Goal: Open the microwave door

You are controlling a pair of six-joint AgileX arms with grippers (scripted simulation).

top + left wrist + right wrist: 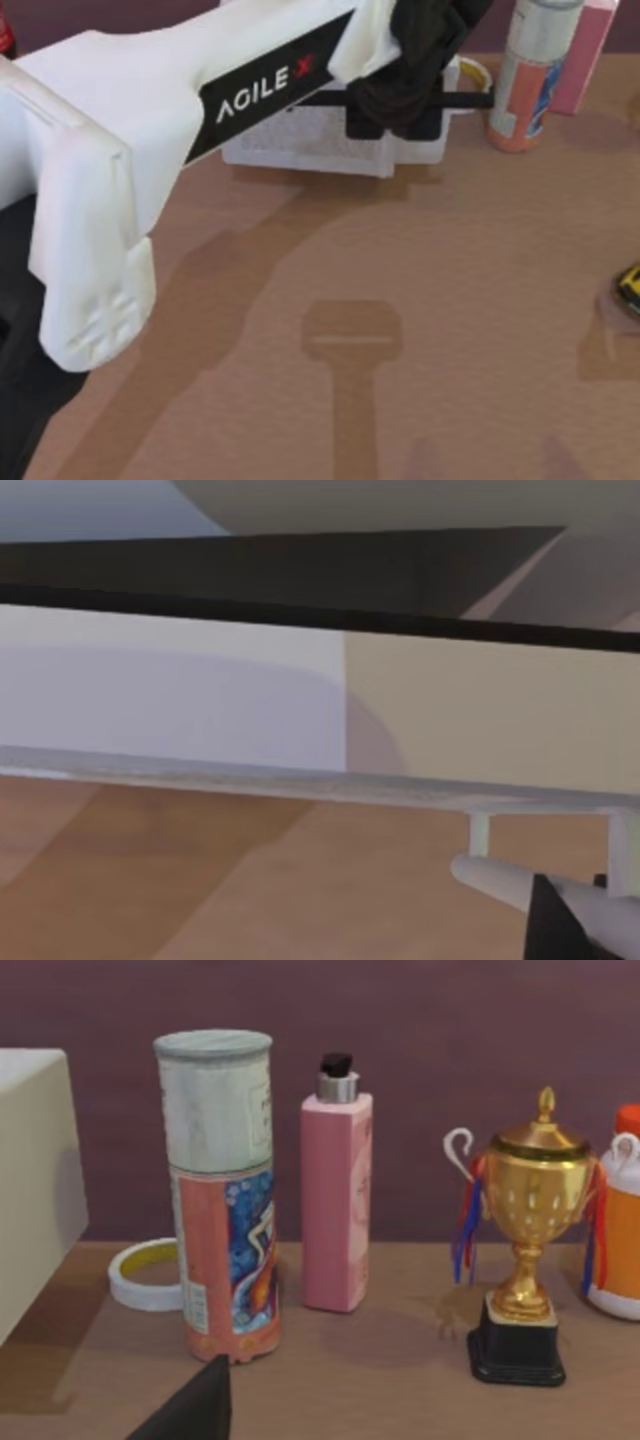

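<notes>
The microwave [30,1180] is largely hidden under my left arm in the top view. Its door [300,140], white with a grey speckled mesh window, stands swung out from the cavity. In the left wrist view the door's edge [250,775] crosses in front of the open cavity [480,710]. My left gripper [405,95] is at the door's right end, shut on the slim white handle [500,878], with black fingers [550,925] on either side of the bar. My right gripper [200,1405] is parked out of the top view, facing the can.
To the right of the microwave stand a tall silver-orange can [528,85], a pink bottle [592,50] and a tape ring [472,70]. A gold trophy [530,1240] and an orange-white jug [620,1220] stand farther right. A yellow object [630,285] lies at the table's right edge.
</notes>
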